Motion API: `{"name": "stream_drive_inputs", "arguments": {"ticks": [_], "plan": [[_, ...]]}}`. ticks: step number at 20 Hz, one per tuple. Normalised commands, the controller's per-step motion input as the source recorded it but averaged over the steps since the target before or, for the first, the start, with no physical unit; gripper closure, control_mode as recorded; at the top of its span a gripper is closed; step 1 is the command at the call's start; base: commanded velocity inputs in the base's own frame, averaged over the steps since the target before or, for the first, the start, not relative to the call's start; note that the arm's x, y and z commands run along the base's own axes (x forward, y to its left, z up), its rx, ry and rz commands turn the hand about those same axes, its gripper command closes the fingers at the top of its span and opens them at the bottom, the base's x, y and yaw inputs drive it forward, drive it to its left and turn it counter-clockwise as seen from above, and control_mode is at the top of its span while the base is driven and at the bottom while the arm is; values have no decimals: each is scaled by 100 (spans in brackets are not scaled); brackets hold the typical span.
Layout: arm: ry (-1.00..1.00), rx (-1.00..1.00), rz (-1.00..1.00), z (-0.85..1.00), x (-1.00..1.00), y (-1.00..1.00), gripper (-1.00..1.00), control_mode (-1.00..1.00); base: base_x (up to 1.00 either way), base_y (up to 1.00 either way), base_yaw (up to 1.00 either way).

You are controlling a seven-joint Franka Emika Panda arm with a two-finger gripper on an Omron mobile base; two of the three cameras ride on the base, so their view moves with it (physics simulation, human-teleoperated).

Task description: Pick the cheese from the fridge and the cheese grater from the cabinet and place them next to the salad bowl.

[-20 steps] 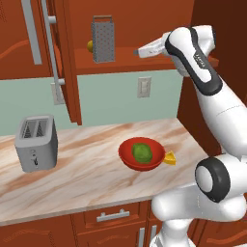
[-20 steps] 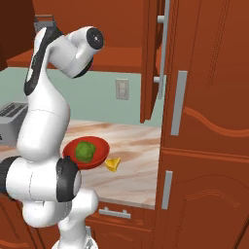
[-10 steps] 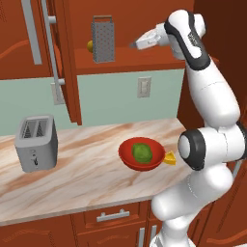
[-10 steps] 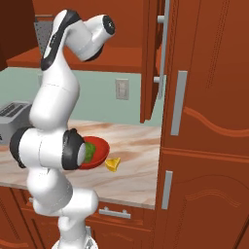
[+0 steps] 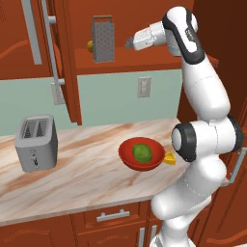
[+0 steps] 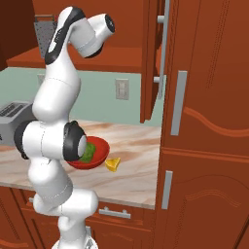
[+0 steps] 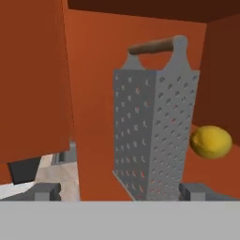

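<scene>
The fingers (image 7: 47,191) are spread wide and hold nothing, and the gripper (image 5: 129,44) is aimed at the cheese grater (image 7: 154,136), which stands upright on the cabinet (image 5: 144,62) shelf. The cheese (image 5: 170,158) is already laid beside the salad bowl (image 5: 126,155) near the counter's right edge. If the approach is a little off centre, the grater could be tipped over or pushed against the yellow fruit (image 7: 210,141) beside it.

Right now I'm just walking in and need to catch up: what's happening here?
The robot's open gripper is raised toward the grater, which stands upright on the shelf of the open cabinet; nothing is held. The cheese already lies on the counter beside the red salad bowl.
</scene>
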Motion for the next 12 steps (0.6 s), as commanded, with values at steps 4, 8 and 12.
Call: {"name": "stream_drive_inputs", "arguments": {"ticks": [4,8,12], "plan": [[0,0,25,-9,33,8,-100,-100,0,0,0],[0,0,15,0,28,1,-100,-100,0,0,0],[0,0,12,0,16,3,-100,-100,0,0,0]]}}
